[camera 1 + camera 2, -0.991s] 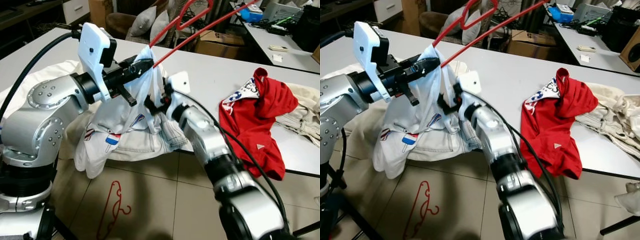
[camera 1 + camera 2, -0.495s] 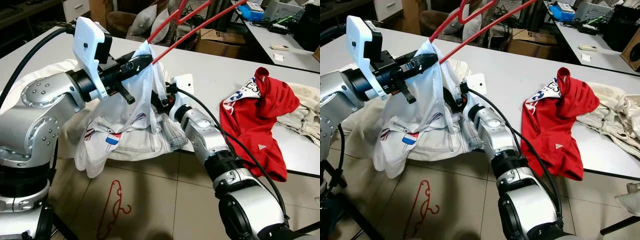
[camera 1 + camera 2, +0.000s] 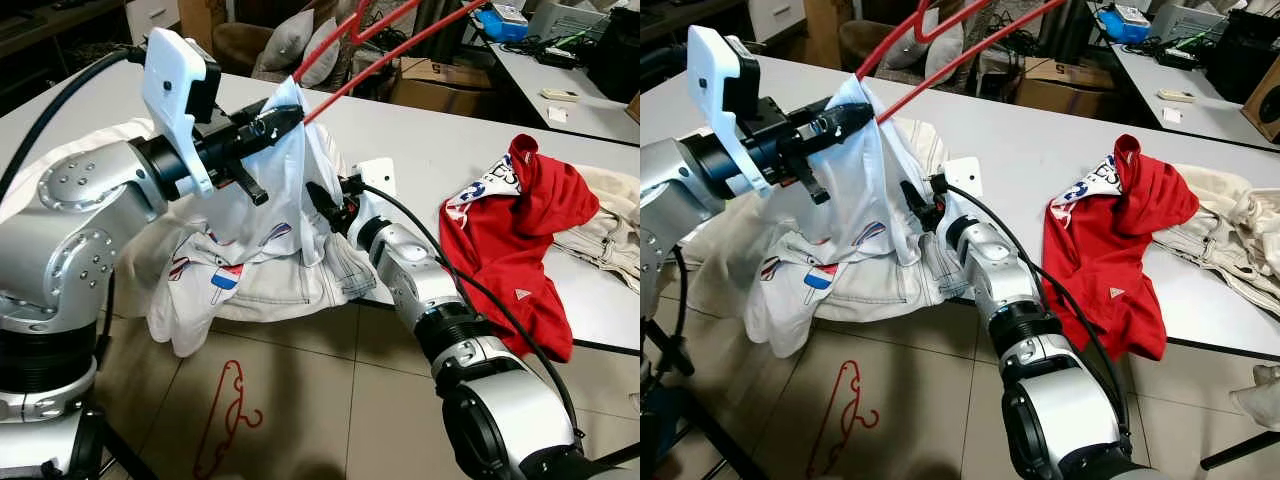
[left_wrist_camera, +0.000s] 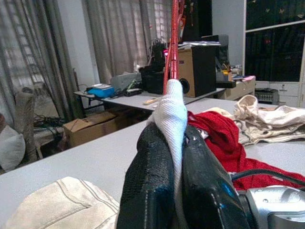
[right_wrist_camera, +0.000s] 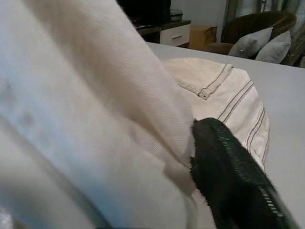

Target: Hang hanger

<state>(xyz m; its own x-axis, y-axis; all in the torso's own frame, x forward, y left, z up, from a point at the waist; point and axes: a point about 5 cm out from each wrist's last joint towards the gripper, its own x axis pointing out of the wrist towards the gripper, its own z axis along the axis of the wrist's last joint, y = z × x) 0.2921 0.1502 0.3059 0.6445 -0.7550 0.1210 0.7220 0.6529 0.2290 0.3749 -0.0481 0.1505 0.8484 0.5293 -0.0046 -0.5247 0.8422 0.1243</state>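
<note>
— What do your wrist views give you that the head views don't?

— Your left wrist view shows the left gripper (image 4: 174, 157) clenched on a fold of the white shirt (image 3: 262, 215), with the hanger (image 4: 172, 40) rising straight beyond its fingertips. Your right wrist view shows one finger (image 5: 233, 179) pressed against the cloth; whether the right gripper (image 3: 322, 205) is clenched, you cannot tell.

— And the room around them?

— From the head, the shirt hangs below your left gripper over the table (image 3: 420, 150) edge. A red shirt (image 3: 515, 235) lies well apart, beyond your right arm.
</note>
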